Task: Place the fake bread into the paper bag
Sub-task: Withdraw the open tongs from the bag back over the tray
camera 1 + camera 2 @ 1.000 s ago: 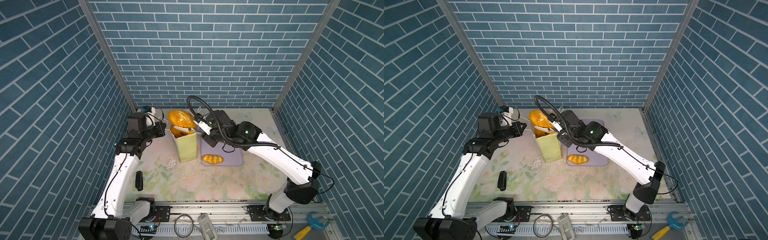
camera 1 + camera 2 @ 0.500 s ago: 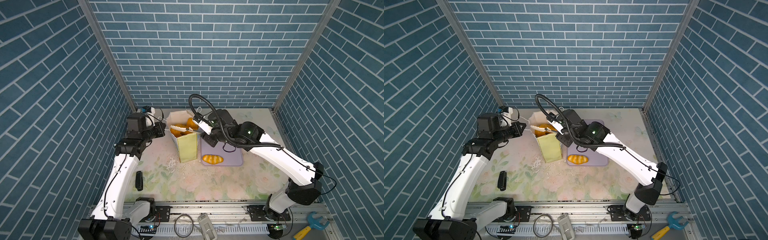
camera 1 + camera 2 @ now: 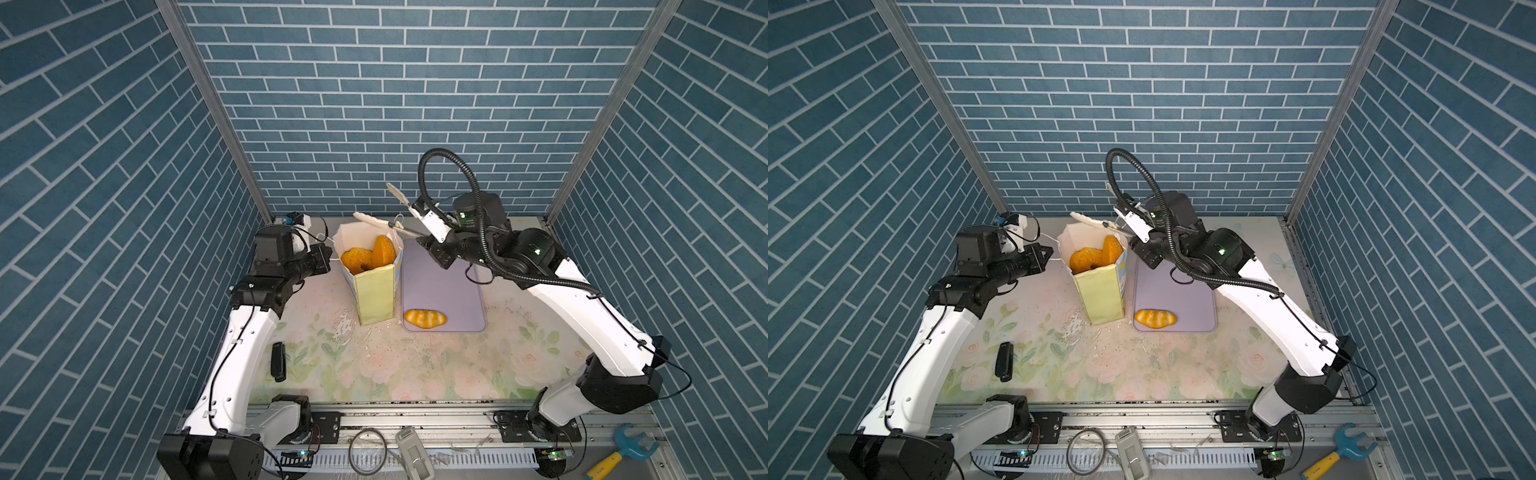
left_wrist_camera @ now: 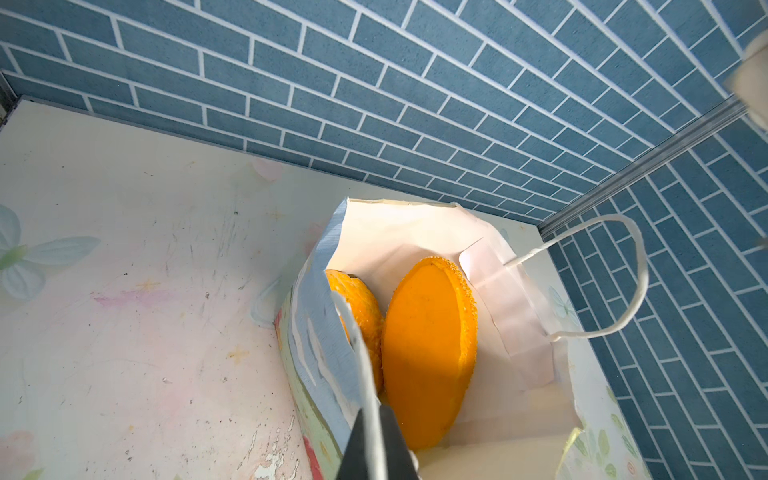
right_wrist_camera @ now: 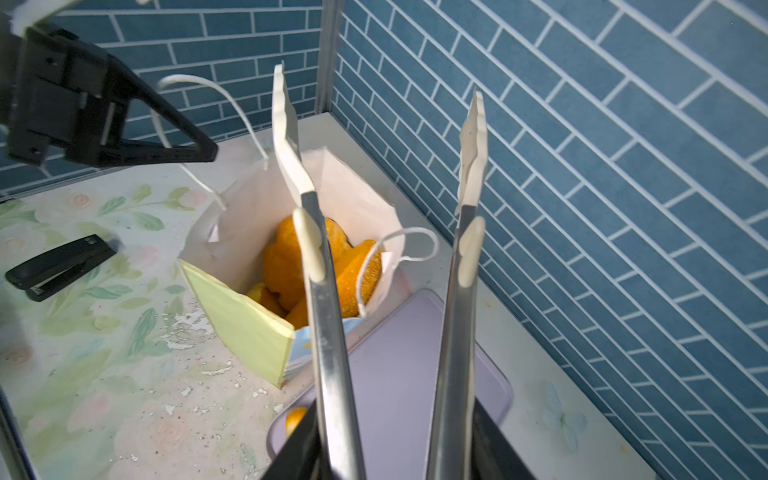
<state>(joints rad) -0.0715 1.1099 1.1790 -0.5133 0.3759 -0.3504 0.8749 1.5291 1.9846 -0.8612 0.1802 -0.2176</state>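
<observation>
My left gripper (image 3: 1049,252) pinched together on bag (image 3: 374,295) handle (image 4: 365,374); bag just beside it, upright, mouth open. My right gripper (image 5: 395,457) clamped on tongs (image 5: 328,332); tong tips apart, empty, above bag. Loaf (image 4: 428,353), ring (image 3: 357,258) inside bag, below tips. One roll (image 3: 424,318) on tray (image 3: 444,286), well nearer me than tips, near bag.

The walls of the paper bag (image 3: 374,295) hide all but the tops of a twisted ring (image 3: 356,259) and the seeded loaf (image 4: 428,353); how many pieces lie beneath cannot be told. Beside the bag, one arm of the tongs (image 5: 328,340) covers most of the striped roll (image 5: 296,417). The picture's edge cuts the left claw (image 4: 376,419) to its tips, pinched on the bag's cord handle (image 4: 359,353), and the right claw (image 5: 395,453), gripping the tongs, to two dark fingers.
</observation>
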